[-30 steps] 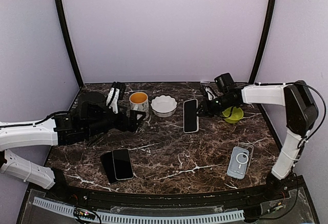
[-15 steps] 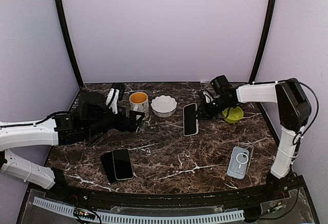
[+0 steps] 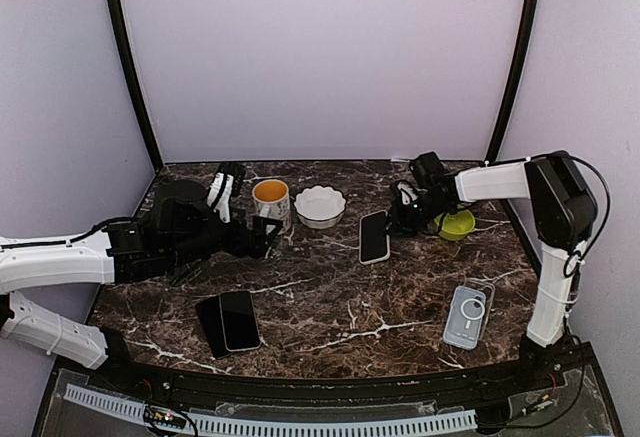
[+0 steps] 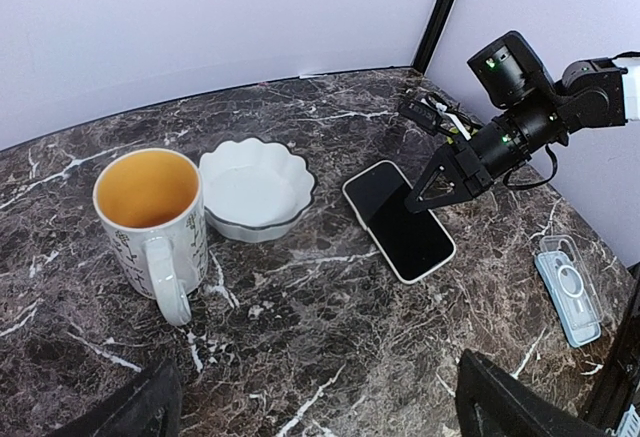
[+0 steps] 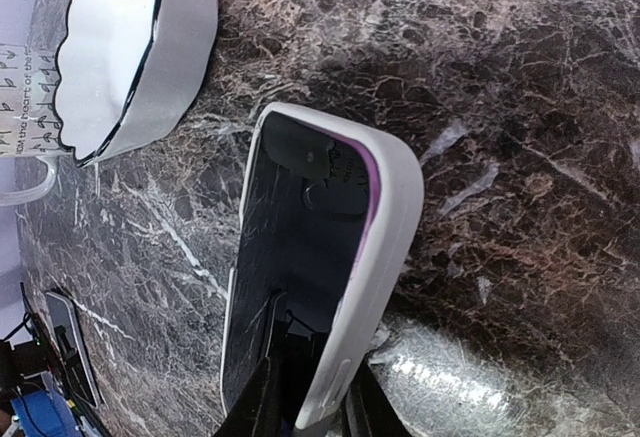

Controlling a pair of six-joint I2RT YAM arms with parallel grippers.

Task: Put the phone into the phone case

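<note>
Dark marble table (image 3: 330,282), lilac walls behind. Top view: phone (image 3: 374,236) at 1 o'clock of table centre, now skewed and drawn a little nearer than a second ago. The right claw (image 3: 400,219) is at its 2 o'clock edge, now lower. Clear phone case (image 3: 467,315) unmoved at 4 o'clock of the phone, well apart. Left claw (image 3: 262,232) beside mug (image 3: 270,197) and white bowl (image 3: 320,205). Left wrist view: own fingers spread wide, empty. Phone (image 4: 398,219) lies with the right claw (image 4: 425,197) on its far edge. Right wrist view: claw (image 5: 305,397) nearly closed, but opening at the white rim of the phone (image 5: 300,247). Judgement: grasp being released, carry to the case pending.
</note>
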